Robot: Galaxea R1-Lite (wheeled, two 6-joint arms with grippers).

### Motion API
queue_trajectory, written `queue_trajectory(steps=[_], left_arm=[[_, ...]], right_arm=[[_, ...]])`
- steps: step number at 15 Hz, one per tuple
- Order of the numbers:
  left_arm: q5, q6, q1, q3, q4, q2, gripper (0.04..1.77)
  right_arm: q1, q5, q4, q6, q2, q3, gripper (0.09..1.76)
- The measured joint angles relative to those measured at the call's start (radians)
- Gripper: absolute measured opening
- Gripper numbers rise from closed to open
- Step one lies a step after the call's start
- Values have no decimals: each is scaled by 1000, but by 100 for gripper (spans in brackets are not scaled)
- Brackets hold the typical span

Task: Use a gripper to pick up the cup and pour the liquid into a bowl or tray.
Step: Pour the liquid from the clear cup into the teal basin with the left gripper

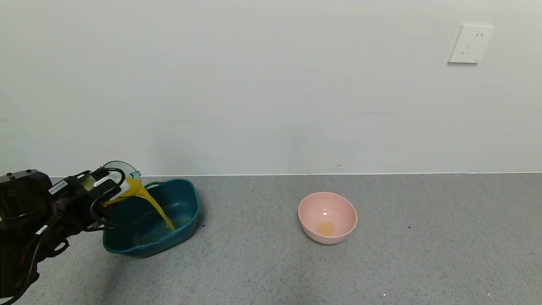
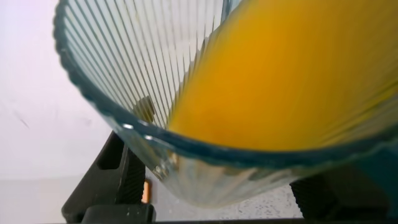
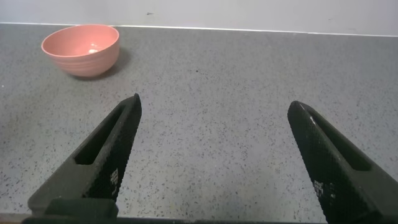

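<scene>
We see the left hand [image 1: 106, 186] at the left side of the table [image 1: 381, 254], closed tight on the cup [image 1: 123, 173]. It holds the cup tipped over, with the rim pointing toward the teal tub [image 1: 186, 199]. The cup hangs above the left end of the tub, near its loop handle. The orange liquid [image 1: 156, 207] runs from the rim in a thin stream and lands inside the tub, where a small yellow pool lies on the floor of it. In the left wrist view the ribbed wall of the cup [image 2: 124, 68] fills the picture, and the liquid [image 2: 292, 81] covers the lower side up to the rim.

The right hand [image 3: 214, 162] is high over the bare table with its two fingers [image 3: 106, 155] wide apart and nothing between them. The pink bowl [image 1: 327, 217] stands on the table, well apart from the tub, with a little orange stain at its bottom.
</scene>
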Motion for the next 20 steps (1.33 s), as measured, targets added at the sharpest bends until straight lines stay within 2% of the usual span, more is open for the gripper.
queue_trajectory(steps=[20], left_arm=[[68, 276, 4, -19, 2, -19, 129]], right_arm=[[0, 0, 0, 0, 0, 0, 171]])
